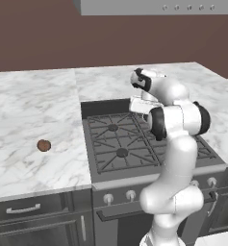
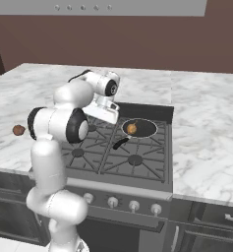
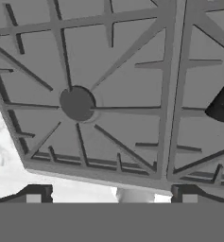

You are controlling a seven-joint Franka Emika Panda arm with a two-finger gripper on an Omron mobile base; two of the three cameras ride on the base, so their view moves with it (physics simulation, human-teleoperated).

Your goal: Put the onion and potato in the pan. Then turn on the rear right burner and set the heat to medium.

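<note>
The dark pan (image 2: 146, 129) sits on the stove's rear right grate, hiding the rear right burner beneath it. Its black handle (image 2: 120, 143) points toward the front. The golden-tan onion (image 2: 132, 129) lies inside the pan. The reddish-brown potato (image 1: 44, 145) (image 2: 18, 130) rests on the marble counter left of the stove. My gripper (image 2: 103, 117) (image 3: 111, 196) hangs over the left half of the stove, left of the pan, open and holding nothing. The hand view looks down on a burner (image 3: 76, 104), with the tip of the pan handle (image 3: 222, 106) at its right edge.
Black grates (image 1: 118, 139) cover the cooktop. A row of knobs (image 2: 123, 203) lines the stove's front panel. Marble counter (image 1: 29, 110) stretches on both sides. A range hood (image 2: 83, 7) hangs overhead. My own arm blocks the pan in the left base view.
</note>
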